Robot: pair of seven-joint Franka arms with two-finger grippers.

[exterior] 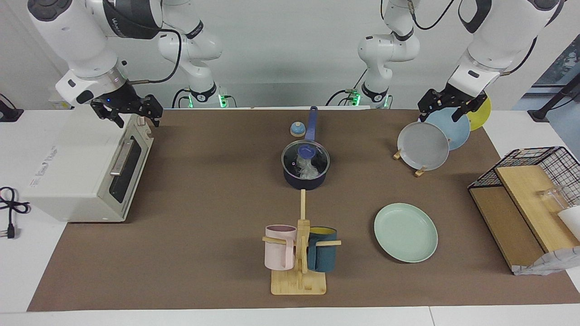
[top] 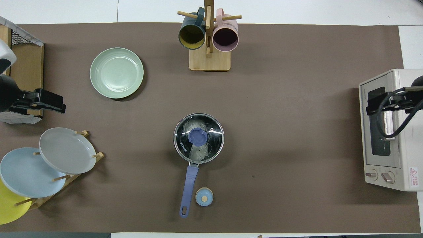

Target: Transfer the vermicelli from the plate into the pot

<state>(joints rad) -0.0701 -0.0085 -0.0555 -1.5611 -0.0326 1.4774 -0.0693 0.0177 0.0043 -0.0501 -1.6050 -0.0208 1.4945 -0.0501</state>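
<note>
The right gripper (exterior: 132,117) is held in the air over the top of the toaster oven (exterior: 86,181) at the right arm's end of the table, and its fingers are seen spread apart with nothing between them. Toward the middle of the table the pot (exterior: 304,181) is set with its long blue handle pointed toward the robots, and it is covered by a glass lid (exterior: 317,156). The vermicelli (exterior: 309,170) is seen through that lid as a pale clump lying inside the pot. Farther from the robots, two mugs are hung on a wooden mug stand (exterior: 299,280). Toward the left arm's end the plate (exterior: 405,232) is found bare, with no noodles on it. The left gripper (exterior: 446,111) is poised above the rack of grey, blue and yellow plates (exterior: 422,146), its fingers likewise parted and empty. The transfer is judged to be complete, so the step in hand is taken to be a parked wait by both arms. It is done well if both grippers are kept high and clear of the oven and the racked plates, and if the lid is left seated so that nothing is disturbed.
</note>
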